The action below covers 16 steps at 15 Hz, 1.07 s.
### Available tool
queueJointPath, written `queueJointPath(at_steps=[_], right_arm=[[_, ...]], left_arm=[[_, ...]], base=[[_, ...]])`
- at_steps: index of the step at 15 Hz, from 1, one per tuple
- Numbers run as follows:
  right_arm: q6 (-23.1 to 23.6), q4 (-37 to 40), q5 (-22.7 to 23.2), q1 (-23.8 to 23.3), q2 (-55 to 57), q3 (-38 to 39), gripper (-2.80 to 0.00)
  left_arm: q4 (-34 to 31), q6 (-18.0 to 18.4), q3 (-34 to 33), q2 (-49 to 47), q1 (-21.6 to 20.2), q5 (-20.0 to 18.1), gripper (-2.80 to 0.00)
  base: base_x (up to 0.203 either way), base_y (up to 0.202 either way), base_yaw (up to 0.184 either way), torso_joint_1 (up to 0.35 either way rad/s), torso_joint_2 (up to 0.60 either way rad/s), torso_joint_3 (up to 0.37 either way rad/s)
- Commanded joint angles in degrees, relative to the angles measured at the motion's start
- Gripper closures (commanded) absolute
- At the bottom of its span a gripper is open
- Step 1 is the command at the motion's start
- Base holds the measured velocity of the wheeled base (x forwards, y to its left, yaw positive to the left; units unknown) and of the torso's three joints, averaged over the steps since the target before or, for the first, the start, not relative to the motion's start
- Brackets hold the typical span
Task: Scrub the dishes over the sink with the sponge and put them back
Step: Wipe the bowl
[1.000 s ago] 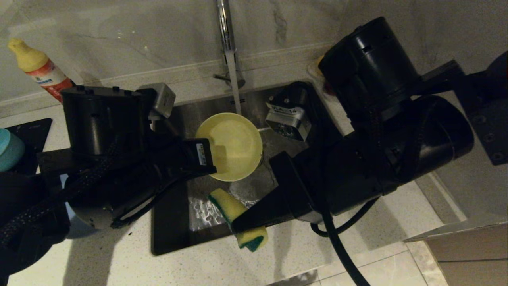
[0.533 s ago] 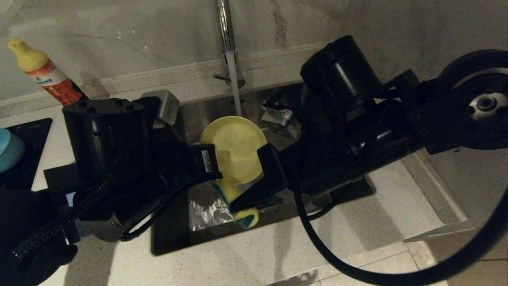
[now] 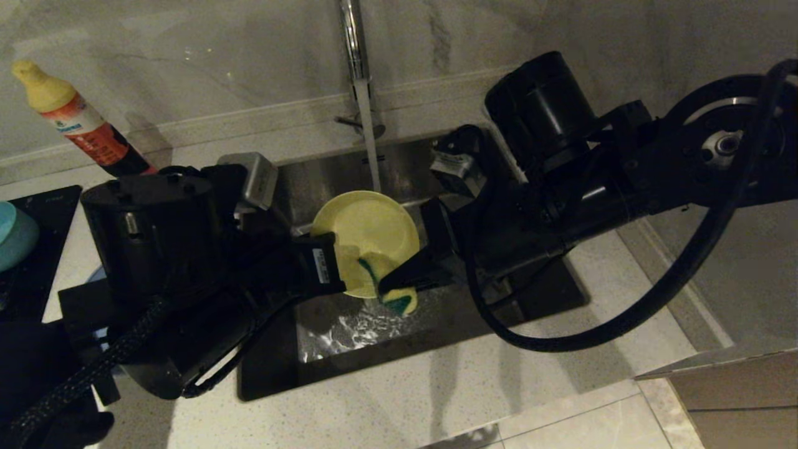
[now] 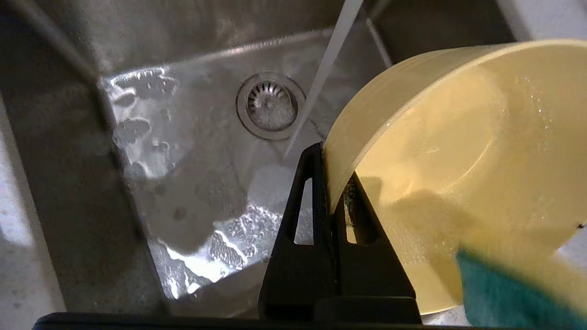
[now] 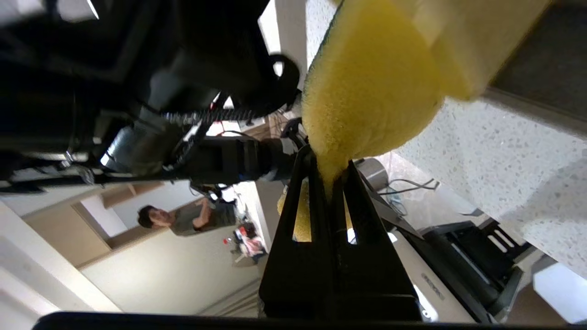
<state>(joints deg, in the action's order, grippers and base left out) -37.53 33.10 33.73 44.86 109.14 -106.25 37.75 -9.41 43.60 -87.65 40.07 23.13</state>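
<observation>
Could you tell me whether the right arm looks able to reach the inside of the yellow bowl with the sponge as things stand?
Probably yes. The left gripper holds the yellow bowl by its rim over the sink, tipped with its opening unobstructed, and the sponge in the right gripper is already at its lower edge.

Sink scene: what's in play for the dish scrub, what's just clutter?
In play: yellow bowl in left gripper; sponge in right gripper; sink; running tap.
Clutter: teal bowl; detergent bottle; person in the background.

The head view looks steeply down on the square stainless-steel sink (image 3: 399, 174); both close wrist views share its pale-yellow bowl (image 4: 458, 151).
</observation>
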Motion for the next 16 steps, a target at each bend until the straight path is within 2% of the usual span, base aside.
queueJointPath(at_steps=[1, 6, 11, 16], right_arm=[[-0.71, 0.15, 0.28, -0.30, 0.32, -1.04, 0.00], [-0.97, -0.19, 0.14, -0.30, 2.98, -4.23, 0.00], [-0.97, -1.54, -0.44, -0.30, 3.80, -4.25, 0.00], [-0.88, -2.95, -3.45, -0.57, 4.72, -4.32, 0.00]], left_arm=[[1.12, 0.64, -1.14, 0.70, 0.09, -0.15, 0.00], [6.60, 4.19, -5.33, 0.92, 2.61, -0.43, 0.00], [7.60, 4.40, -6.13, 0.66, 3.44, -0.54, 0.00], [7.68, 4.48, -7.37, 1.34, 4.05, -0.46, 0.00]], base=[[0.000, 0.000, 0.000, 0.000, 0.00, 0.000], [0.000, 0.000, 0.000, 0.000, 0.00, 0.000], [0.000, 0.000, 0.000, 0.000, 0.00, 0.000], [0.000, 0.000, 0.000, 0.000, 0.00, 0.000]])
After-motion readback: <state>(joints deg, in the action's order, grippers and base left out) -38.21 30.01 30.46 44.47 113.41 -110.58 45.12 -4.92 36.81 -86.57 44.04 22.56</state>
